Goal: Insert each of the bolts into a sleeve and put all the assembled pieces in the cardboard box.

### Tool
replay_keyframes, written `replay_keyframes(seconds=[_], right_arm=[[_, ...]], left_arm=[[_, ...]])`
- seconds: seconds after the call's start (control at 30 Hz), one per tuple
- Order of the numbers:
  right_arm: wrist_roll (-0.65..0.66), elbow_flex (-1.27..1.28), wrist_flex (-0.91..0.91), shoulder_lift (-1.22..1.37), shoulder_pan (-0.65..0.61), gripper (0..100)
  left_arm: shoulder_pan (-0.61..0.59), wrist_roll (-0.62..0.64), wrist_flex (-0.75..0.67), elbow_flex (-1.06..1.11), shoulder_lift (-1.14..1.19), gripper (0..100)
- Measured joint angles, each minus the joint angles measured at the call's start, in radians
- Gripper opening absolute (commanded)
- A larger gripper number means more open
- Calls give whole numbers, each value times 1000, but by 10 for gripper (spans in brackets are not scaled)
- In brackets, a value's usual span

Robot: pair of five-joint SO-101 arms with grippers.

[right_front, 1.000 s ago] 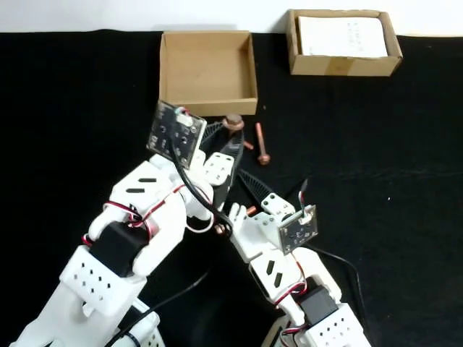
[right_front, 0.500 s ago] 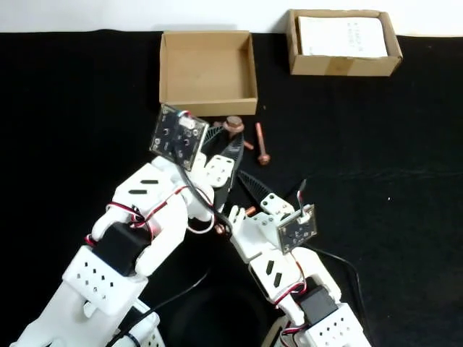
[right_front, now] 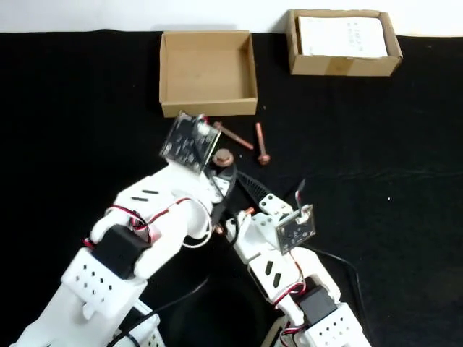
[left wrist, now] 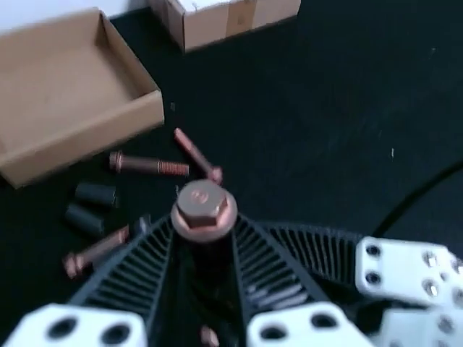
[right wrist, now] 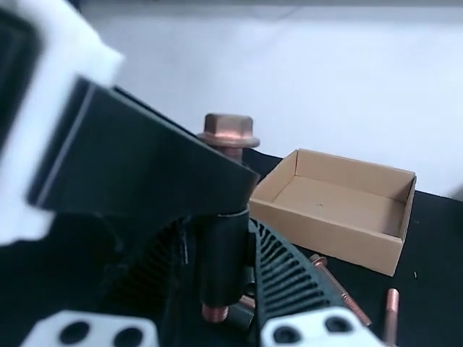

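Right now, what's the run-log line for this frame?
left gripper: grips bolt | right gripper: grips sleeve | bolt through sleeve | box: empty | on table: four loose bolts, four loose sleeves

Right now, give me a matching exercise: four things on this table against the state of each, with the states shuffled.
Things:
1. left box
2. right box
3. sleeved bolt
4. black sleeves

States:
A. holds white paper
B. lying loose
C. empty
D. clamped in the left tool

Pairs: 1-C; 2-A; 3-D; 4-B.
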Motion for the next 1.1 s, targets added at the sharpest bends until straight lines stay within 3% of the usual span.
replay_keyframes(seconds=[0.37, 0.6, 0.7, 0.8, 0.9, 1.1], right_arm=[[2, 0, 2, 0, 3, 6], [2, 0, 0, -2, 14, 6], [2, 0, 0, -2, 68, 6], [2, -18, 0, 5, 110, 6], [2, -77, 0, 74, 117, 6], [2, -301, -157, 423, 161, 6]], left_arm=[[-3, -5, 236, -106, 34, 202], [-6, -5, 459, -416, 206, 206], [-6, -5, 546, -626, 233, 147], [-6, -3, 583, -832, 235, 11], [-29, -23, 594, -953, 229, 8], [-245, -184, 634, -905, 233, 8]])
